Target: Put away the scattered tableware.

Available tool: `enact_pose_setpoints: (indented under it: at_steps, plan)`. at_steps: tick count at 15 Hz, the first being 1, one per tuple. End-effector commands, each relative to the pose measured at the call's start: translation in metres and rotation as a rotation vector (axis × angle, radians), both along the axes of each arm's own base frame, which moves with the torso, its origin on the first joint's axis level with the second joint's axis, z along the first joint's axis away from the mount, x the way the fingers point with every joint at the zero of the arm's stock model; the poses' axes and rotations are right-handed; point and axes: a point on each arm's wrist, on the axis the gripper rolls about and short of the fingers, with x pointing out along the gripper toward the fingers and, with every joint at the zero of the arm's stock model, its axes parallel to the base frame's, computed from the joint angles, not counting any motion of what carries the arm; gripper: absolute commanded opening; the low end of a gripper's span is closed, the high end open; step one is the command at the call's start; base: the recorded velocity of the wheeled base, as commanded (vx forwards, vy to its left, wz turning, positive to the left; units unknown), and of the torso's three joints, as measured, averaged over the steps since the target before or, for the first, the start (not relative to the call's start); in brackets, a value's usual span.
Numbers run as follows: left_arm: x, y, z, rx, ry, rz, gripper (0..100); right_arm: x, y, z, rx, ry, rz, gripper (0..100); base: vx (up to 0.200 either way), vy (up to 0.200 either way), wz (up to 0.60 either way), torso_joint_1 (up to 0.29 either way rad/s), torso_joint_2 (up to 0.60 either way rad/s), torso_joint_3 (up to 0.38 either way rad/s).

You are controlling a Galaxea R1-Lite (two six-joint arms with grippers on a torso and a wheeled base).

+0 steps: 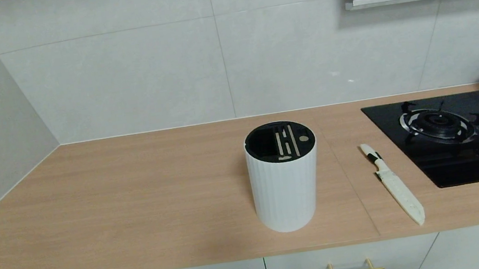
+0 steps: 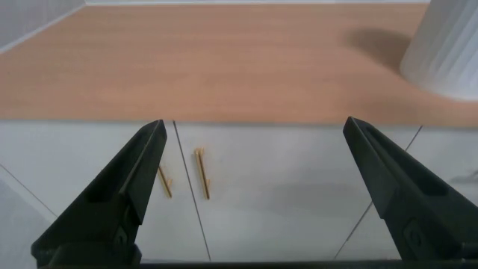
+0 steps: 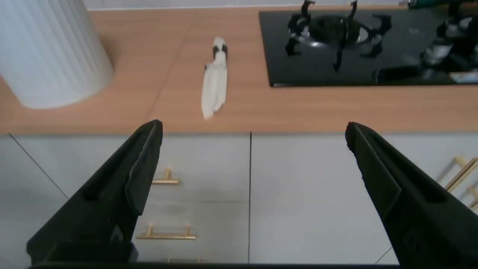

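Left pincer (image 2: 255,122) and right pincer (image 3: 254,125), each spread wide and empty, before the white cabinet fronts (image 3: 321,194). Just beyond the right pincer, a white knife (image 3: 214,88) lies flat on the wooden surface (image 3: 149,112), between a white ribbed knife block (image 3: 48,52) and, farther off, a black gas hob (image 3: 336,67)

Head cam sits up high, looking down across the counter (image 1: 137,203) toward the wall. Both wrist cams hang low out front, close in, facing the cabinets (image 2: 284,194) and the counter edge. The cam on the left claw (image 2: 255,123) catches the holder (image 2: 444,52) base. The one on the right claw (image 3: 253,125) shares holder, knife (image 3: 214,78) and stove (image 3: 314,67) with the head cam.
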Motion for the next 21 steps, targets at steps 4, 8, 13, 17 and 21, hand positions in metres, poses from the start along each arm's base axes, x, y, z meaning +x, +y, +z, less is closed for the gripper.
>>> enact_pose_setpoints:
  at_steps: [4,8,13,17,21]
  plan:
    - [0.0,0.0,0.0,0.0,0.0,0.001,100,0.0,0.0,0.0,0.001,0.001,0.0,100,0.0,0.0,0.0,0.275,-0.58,-0.309]
    - [0.0,0.0,0.0,-0.002,0.0,0.001,100,0.0,0.0,0.0,0.001,0.001,0.0,100,0.0,0.0,0.0,0.194,-0.41,-0.215]
    - [0.0,0.0,0.0,-0.002,0.0,0.001,100,0.0,0.0,0.0,0.0,0.001,0.0,100,0.0,0.0,0.0,0.018,-0.03,-0.017]
    - [0.0,0.0,0.0,-0.002,0.0,0.001,100,0.0,0.0,0.0,-0.003,0.001,0.0,100,0.0,0.0,0.0,0.0,0.0,0.0]
    - [0.0,0.0,0.0,-0.002,0.0,0.001,100,-0.011,0.0,0.039,-0.018,-0.121,0.025,100,0.0,0.0,0.0,0.0,0.0,0.0]
